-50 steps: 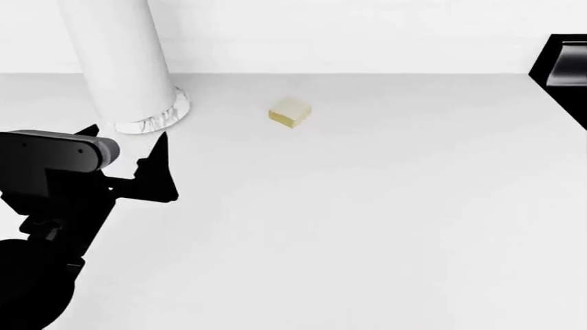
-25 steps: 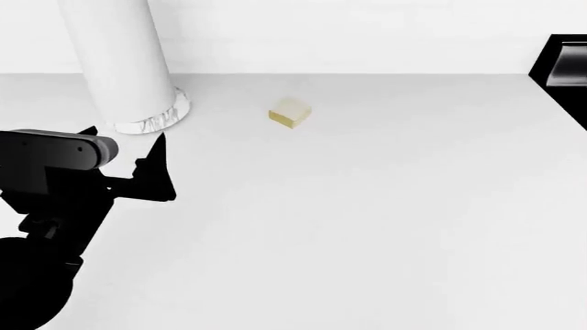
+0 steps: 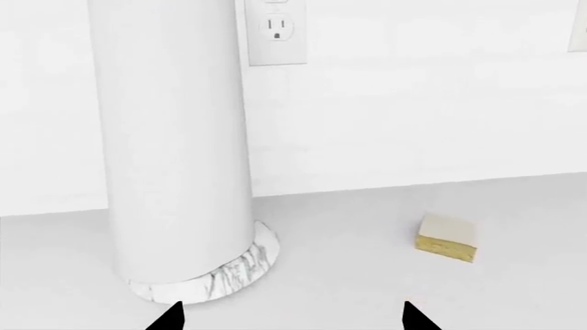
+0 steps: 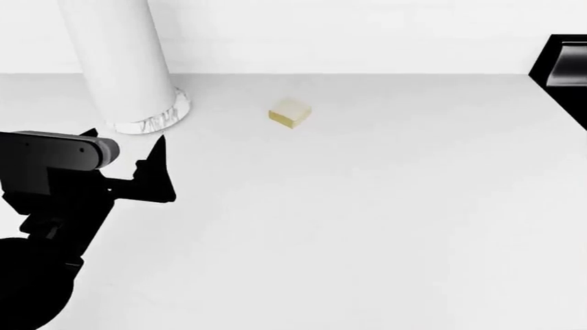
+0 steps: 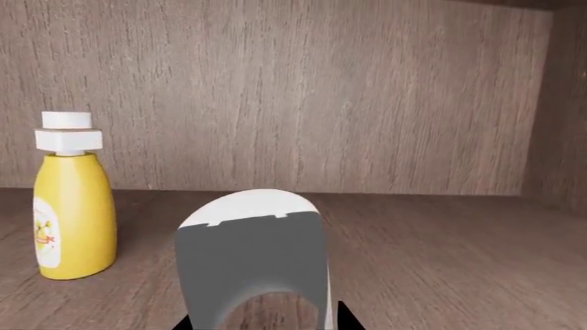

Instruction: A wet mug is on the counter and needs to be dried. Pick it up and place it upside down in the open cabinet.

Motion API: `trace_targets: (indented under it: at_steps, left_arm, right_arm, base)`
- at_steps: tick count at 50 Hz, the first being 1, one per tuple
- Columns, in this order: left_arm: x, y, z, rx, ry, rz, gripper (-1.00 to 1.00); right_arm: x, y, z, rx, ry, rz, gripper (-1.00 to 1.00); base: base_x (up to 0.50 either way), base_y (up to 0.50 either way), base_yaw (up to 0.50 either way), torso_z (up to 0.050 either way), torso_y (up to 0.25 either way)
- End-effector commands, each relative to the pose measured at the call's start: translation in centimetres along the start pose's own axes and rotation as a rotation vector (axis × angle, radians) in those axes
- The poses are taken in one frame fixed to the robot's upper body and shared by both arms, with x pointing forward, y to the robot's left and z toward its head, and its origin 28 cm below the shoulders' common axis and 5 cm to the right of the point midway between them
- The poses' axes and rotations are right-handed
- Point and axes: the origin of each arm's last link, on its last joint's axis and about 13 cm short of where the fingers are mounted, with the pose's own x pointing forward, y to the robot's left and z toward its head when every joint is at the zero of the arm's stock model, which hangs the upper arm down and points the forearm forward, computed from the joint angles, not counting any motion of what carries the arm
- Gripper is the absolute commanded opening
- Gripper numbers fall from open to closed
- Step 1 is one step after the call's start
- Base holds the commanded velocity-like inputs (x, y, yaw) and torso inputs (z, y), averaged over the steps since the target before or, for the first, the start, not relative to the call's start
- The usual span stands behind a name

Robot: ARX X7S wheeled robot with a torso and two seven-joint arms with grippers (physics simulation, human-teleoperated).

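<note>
We look down on a broad white tabletop (image 4: 367, 220) that runs back to a plain white wall; a black stove (image 4: 564, 69) cuts in at its far right edge; a tall white column (image 4: 124, 62) stands on a marbled base at the far left, and a small yellow block (image 4: 290, 113) lies near it, apart from the base. From the left wrist, we see a wall outlet (image 3: 277, 31) behind the column. Our left tool (image 4: 124, 161) hovers over the tabletop just before the column's base, its black tips spread apart and holding nothing. From the right wrist, we see a wooden cabinet (image 5: 367, 103) with a yellow bottle (image 5: 73, 206) standing on its shelf; the mug (image 5: 254, 265) sits tilted at our right tool (image 5: 261, 322), mouth down; only dark tips show beside it, so we judge it clamped on the mug. Against half a second ago, the head view is unchanged; the left arm has not shifted.
</note>
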Motion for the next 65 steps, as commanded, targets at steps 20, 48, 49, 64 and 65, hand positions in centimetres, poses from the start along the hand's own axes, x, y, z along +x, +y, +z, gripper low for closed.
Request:
trace_targets:
  at_steps: [20, 48, 49, 64, 65]
  left_arm:
    - [-0.1, 0.1, -0.1, -0.006, 0.003, 0.006, 1.00]
    - [0.0, 0.1, -0.1, -0.008, 0.005, 0.004, 1.00]
    - [-0.1, 0.1, -0.1, -0.008, 0.004, 0.004, 1.00]
    - [-0.1, 0.0, -0.1, -0.005, 0.015, 0.008, 1.00]
    - [-0.1, 0.0, -0.1, -0.006, 0.016, 0.008, 1.00]
  right_arm:
    - [2.3, 0.7, -4.1, 0.007, 0.344, 0.083, -1.00]
    - [2.2, 0.4, -3.8, 0.022, 0.333, 0.064, 1.00]
    - [2.1, 0.4, -3.7, 0.021, 0.330, 0.064, 1.00]
    - [1.3, 0.4, -2.2, 0.047, 0.223, 0.111, 1.00]
    - [1.2, 0.4, -2.1, 0.050, 0.217, 0.115, 1.00]
  base:
    - [0.00, 0.00, 0.00, 0.000, -0.016]
    - [0.00, 0.00, 0.00, 0.000, -0.006]
    - [0.00, 0.00, 0.00, 0.000, -0.011]
    - [0.00, 0.00, 0.00, 0.000, 0.071]
    - [0.00, 0.00, 0.00, -0.002, 0.250]
